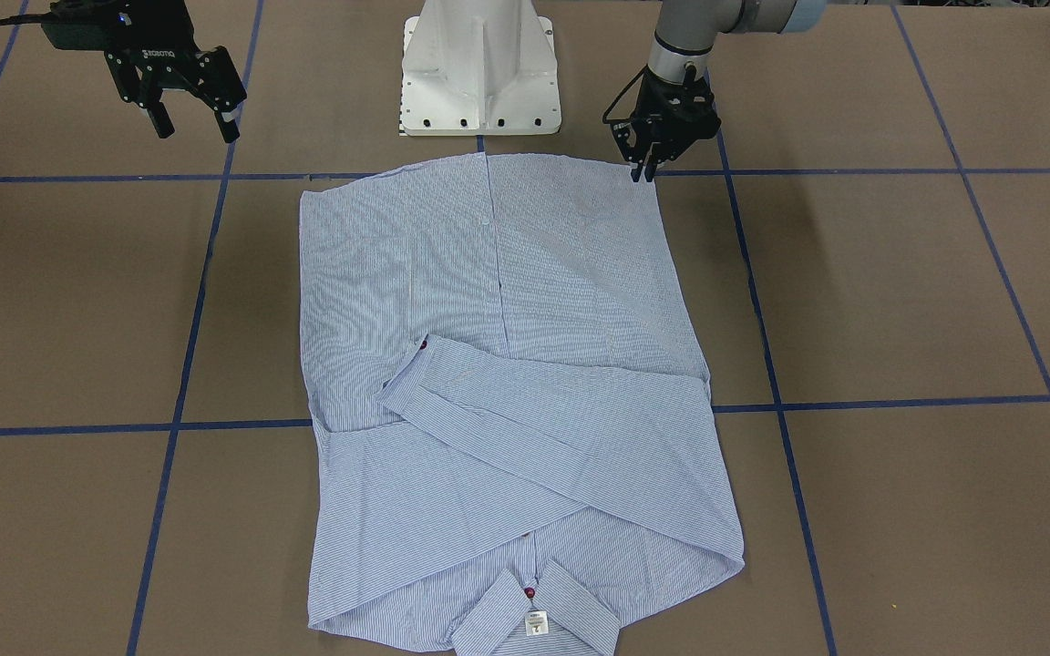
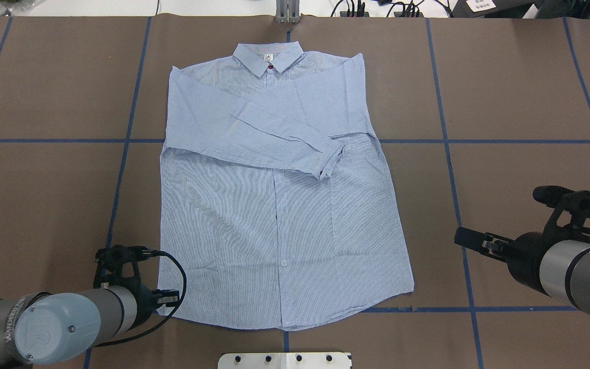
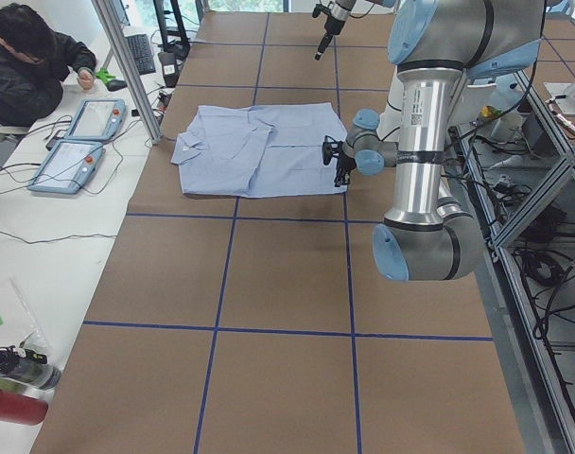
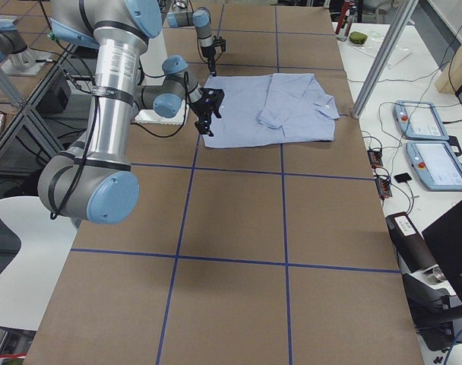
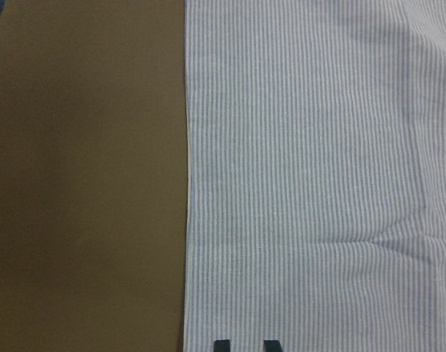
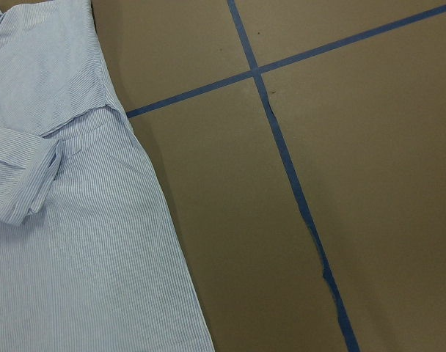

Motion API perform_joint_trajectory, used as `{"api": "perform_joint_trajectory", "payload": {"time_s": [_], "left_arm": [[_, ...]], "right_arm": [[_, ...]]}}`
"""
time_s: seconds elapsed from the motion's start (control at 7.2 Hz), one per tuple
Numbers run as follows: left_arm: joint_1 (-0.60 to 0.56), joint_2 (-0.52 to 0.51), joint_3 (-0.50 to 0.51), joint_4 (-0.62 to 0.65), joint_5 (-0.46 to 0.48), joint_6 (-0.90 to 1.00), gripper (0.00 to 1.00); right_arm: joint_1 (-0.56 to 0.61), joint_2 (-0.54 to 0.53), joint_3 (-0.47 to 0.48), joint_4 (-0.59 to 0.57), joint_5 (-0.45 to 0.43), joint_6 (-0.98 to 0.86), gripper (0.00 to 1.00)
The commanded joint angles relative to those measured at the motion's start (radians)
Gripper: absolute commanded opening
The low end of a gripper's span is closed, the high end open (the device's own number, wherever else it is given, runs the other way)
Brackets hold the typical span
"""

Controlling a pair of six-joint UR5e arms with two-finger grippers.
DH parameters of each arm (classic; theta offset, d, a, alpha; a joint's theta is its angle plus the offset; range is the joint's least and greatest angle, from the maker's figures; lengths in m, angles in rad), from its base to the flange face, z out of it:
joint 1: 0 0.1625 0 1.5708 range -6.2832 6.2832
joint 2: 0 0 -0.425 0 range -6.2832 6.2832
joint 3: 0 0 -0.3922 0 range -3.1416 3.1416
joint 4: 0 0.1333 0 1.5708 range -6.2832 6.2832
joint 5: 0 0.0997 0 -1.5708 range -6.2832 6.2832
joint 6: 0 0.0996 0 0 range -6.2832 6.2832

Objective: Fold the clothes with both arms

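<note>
Robotics lab w/ teach pendants [image 4: 436,163], taped-grid table [image 1: 899,292].

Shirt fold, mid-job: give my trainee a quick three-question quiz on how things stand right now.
1. True or false: the shirt lies with its collar at the end far from the robot.
2. The left hand is at: A the collar, B a hem corner, C the shirt's middle.
3. Fill in: the right hand hangs ___ (open or shut), off the shirt.
Key: 1 true; 2 B; 3 open.
</note>
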Motion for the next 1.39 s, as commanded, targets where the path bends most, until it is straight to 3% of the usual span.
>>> {"api": "perform_joint_trajectory", "payload": {"time_s": [0.0, 1.25], "left_arm": [[0.001, 0.024, -0.004, 0.0, 0.0, 0.009, 0.38], [0.019, 0.008, 0.033, -0.009, -0.002, 0.007, 0.4]], "right_arm": [[0.0, 0.007, -0.011, 0.004, 0.0, 0.0, 1.0], [0.0, 0.019, -0.023, 0.006, 0.0, 0.0, 1.0]]}}
